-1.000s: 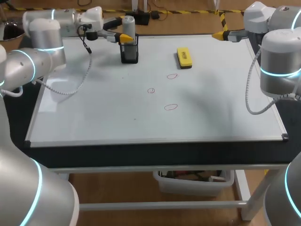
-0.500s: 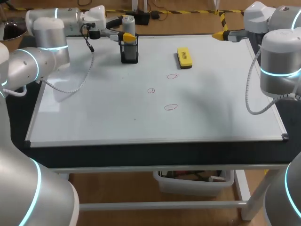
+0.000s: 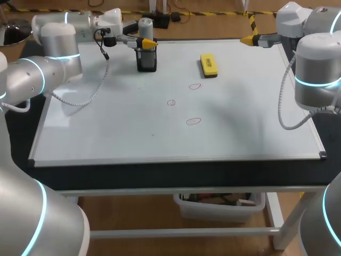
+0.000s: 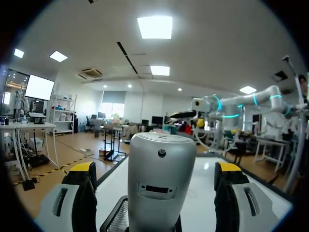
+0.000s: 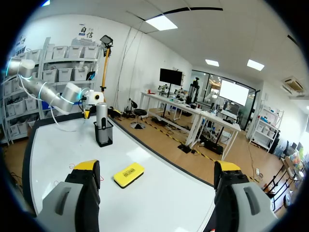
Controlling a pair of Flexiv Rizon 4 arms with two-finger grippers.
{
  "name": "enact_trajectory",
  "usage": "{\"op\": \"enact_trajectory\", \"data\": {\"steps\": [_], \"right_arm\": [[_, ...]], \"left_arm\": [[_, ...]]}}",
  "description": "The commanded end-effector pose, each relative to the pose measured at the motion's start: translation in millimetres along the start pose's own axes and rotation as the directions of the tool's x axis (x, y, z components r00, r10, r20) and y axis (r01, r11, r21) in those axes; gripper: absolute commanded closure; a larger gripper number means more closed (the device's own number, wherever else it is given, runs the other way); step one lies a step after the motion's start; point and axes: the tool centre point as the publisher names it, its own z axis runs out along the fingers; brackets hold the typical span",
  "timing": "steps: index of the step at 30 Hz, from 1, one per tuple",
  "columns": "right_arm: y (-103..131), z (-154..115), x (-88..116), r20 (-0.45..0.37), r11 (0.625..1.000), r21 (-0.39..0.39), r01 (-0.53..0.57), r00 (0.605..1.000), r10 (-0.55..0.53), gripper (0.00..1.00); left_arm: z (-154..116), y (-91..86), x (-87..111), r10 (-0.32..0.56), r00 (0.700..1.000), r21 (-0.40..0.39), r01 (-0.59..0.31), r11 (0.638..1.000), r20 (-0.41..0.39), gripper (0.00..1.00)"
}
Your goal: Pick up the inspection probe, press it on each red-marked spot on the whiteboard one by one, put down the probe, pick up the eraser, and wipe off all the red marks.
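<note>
The grey inspection probe (image 3: 145, 25) stands upright in a black holder (image 3: 146, 60) at the back of the whiteboard (image 3: 106, 128). My left gripper (image 3: 140, 39) is open around the probe's top. In the left wrist view the probe (image 4: 161, 179) fills the gap between the yellow-tipped fingers (image 4: 81, 191), with space on both sides. The yellow eraser (image 3: 209, 65) lies to the holder's right. Three red marks (image 3: 195, 86) (image 3: 171, 102) (image 3: 193, 121) sit mid-board. My right gripper (image 3: 250, 39) hangs open over the back right corner, with the eraser (image 5: 129, 174) ahead of it and nothing between its fingers.
The left arm's grey cable (image 3: 88, 93) droops over the board's back left. The board's metal frame (image 3: 176, 159) runs along the front edge. My right arm's elbow (image 3: 317, 69) stands over the board's right edge.
My left gripper has moved right along the back edge, so its fingers now straddle the probe. The right arm has not moved.
</note>
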Motion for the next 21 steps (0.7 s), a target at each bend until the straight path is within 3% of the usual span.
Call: {"op": "enact_trajectory", "data": {"steps": [1, 6, 7, 8, 10, 11, 21], "right_arm": [[-0.5, 0.1, -0.4, -0.001, 1.000, -0.002, 0.000, 1.000, 0.000, 0.00], [-0.5, 0.1, -0.4, -0.001, 1.000, -0.002, 0.000, 1.000, 0.000, 0.00], [-0.5, 0.1, -0.4, -0.001, 1.000, -0.002, 0.000, 1.000, 0.000, 0.00], [-0.5, 0.1, -0.4, -0.001, 1.000, -0.002, 0.000, 1.000, 0.000, 0.00], [-0.5, 0.1, -0.4, -0.001, 1.000, -0.002, 0.000, 1.000, 0.000, 0.00], [-0.5, 0.1, -0.4, -0.001, 1.000, -0.002, 0.000, 1.000, 0.000, 0.00], [-0.5, 0.1, -0.4, -0.001, 1.000, -0.002, 0.000, 1.000, 0.000, 0.00]], "left_arm": [[0.4, -0.1, -0.5, 0.001, 1.000, 0.000, -0.001, 1.000, -0.003, 0.00], [0.1, -0.1, -0.8, 0.003, 1.000, 0.003, -0.003, 1.000, -0.013, 0.00], [-0.4, -0.3, -0.8, 0.003, 1.000, 0.004, -0.003, 1.000, -0.015, 0.13], [-0.9, -0.4, -0.9, 0.004, 1.000, 0.004, -0.004, 1.000, -0.016, 0.43], [-2.4, -0.3, -1.0, 0.006, 1.000, 0.006, -0.005, 1.000, -0.017, 0.75], [-3.0, -0.2, -0.9, 0.006, 1.000, 0.007, -0.006, 1.000, -0.019, 1.00], [-8.0, 1.9, -1.7, 0.011, 1.000, 0.008, -0.011, 1.000, -0.028, 1.00]]}}
